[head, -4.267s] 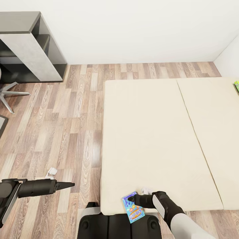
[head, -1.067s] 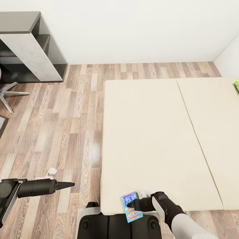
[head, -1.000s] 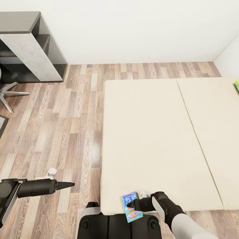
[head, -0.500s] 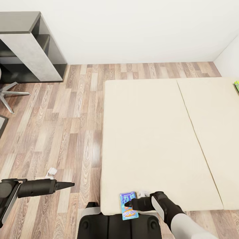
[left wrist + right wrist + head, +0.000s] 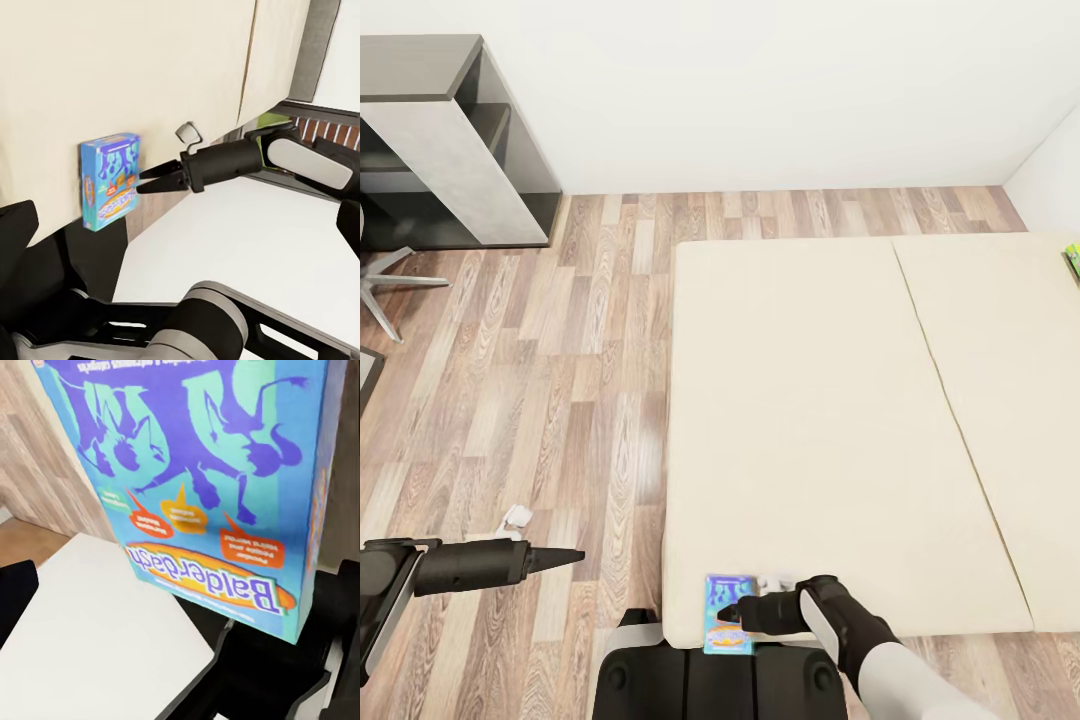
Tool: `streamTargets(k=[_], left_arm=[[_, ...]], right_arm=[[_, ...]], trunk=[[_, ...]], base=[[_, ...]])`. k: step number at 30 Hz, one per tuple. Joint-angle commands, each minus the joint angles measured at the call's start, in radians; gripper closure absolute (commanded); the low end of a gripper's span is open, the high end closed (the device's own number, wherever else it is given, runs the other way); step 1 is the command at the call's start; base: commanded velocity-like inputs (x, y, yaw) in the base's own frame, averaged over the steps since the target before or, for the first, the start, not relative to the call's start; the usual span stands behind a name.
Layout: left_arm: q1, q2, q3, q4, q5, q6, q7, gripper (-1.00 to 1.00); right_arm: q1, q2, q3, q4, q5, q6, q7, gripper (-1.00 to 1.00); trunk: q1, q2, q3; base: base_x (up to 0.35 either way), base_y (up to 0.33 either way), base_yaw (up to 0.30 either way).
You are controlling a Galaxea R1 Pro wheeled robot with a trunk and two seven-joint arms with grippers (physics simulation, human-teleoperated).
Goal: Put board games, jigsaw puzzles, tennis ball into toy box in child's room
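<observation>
Right gripper (image 5: 732, 612) fingers come to a dark tapered tip right at the blue board game (image 5: 729, 613), at the near edge of the bed (image 5: 810, 420). From the left wrist view the right gripper (image 5: 148, 179) tips look apart, with the box's side edge between them; whether they pinch the box or just touch it, cannot tell.

Blue board game (image 5: 111, 181) lies straight off the right fingertips, on the side toward the robot's left. Its long axis runs front-to-back in the head view, crosswise to the fingers, and its near end overhangs the mattress edge above the robot's base. Right wrist view shows the printed lid (image 5: 202, 487) very close, "Balderdash" readable.

Left gripper (image 5: 565, 556) hangs over the wood floor (image 5: 540, 400), well apart from the box, fingers wide open, holding nothing. Right arm is far nearer, so the grasp looks like its job.

A second board game (image 5: 1073, 262) shows as a green sliver at the bed's far right edge. Dark and grey desk (image 5: 450, 130) stands at the far left by the wall.
</observation>
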Motion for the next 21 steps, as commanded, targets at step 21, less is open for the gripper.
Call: streamTargets(k=[21], left_arm=[[0.0,0.0,-0.001,0.0,-0.001,0.01,-0.004,-1.0]], right_arm=[[0.0,0.056,0.006,-0.053,-0.009,0.003,-0.003,-1.0]], trunk=[[0.0,-0.001,-0.001]], base=[[0.0,0.0,0.0]])
